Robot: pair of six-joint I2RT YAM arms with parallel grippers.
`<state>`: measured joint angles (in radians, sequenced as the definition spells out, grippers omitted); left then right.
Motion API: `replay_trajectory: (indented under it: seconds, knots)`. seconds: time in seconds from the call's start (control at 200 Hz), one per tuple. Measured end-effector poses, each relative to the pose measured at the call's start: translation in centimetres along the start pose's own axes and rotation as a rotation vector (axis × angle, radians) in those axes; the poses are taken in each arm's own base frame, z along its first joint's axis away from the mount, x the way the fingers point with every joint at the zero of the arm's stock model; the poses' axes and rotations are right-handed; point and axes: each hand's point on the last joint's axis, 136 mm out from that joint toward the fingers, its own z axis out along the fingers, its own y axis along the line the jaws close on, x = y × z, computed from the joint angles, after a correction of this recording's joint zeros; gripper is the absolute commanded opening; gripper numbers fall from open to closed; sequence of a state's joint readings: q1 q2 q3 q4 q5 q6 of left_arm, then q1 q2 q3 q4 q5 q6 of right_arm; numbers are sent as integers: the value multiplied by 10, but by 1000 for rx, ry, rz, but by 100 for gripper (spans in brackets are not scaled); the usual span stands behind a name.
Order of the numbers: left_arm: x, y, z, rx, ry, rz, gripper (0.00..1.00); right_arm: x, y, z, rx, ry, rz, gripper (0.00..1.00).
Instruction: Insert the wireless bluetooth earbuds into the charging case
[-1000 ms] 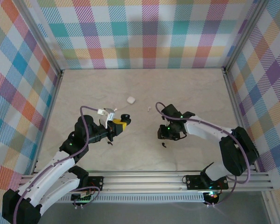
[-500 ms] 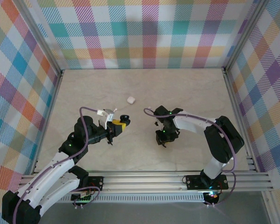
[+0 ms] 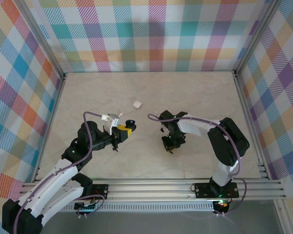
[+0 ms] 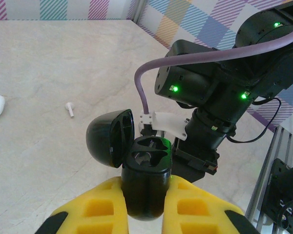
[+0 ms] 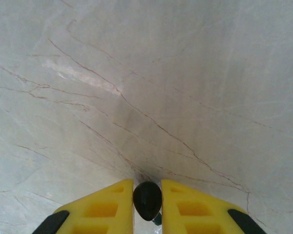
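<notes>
My left gripper (image 4: 146,187) is clamped on the lower half of the black case (image 4: 147,161), one yellow finger (image 4: 105,209) against each side. The case sits upright with its lid (image 4: 110,141) hinged back to the left, and both sockets inside look bare. From above, this gripper (image 3: 121,130) holds the case left of the table's middle, nearer the near edge than the far one.

My right gripper (image 5: 147,185) points straight down at the table (image 5: 185,73). A black earbud (image 5: 147,201) sits between its fingertips. The jaws seem to be pinching it, though the wrist view is too tight for me to be sure of contact. Overhead, that gripper (image 3: 168,145) hangs just right of the table's middle.

A white case (image 3: 136,104) lies closed around the centre of the table, towards the far edge. A white earbud (image 4: 69,109) rests on the surface near it, the two apart.
</notes>
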<state>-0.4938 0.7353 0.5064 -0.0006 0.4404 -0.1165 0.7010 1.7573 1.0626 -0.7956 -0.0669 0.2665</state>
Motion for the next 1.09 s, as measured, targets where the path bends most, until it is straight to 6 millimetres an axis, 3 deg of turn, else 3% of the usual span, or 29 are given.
replay_trajectory:
  seconds: [0.305, 0.44, 0.605, 0.76, 0.925, 1.095]
  knots:
    - [4, 0, 0, 6, 4, -1, 0, -1, 1, -2, -3, -8, 8, 8]
    - [3, -6, 0, 38, 4, 3, 0, -9, 7, -20, -30, -84, 18, 6]
    - [-1, -13, -1, 78, -8, 15, 0, -24, 23, -66, -114, -245, 38, 4]
    - [-2, -21, -2, 119, -11, 29, 0, -37, 45, -120, -239, -429, 37, 1]
    - [-8, -31, -6, 170, -34, 50, 0, -38, 72, -187, -404, -635, -43, 0]
    - [-20, -43, -9, 223, -82, 80, 0, -34, 97, -239, -553, -781, -149, 0]
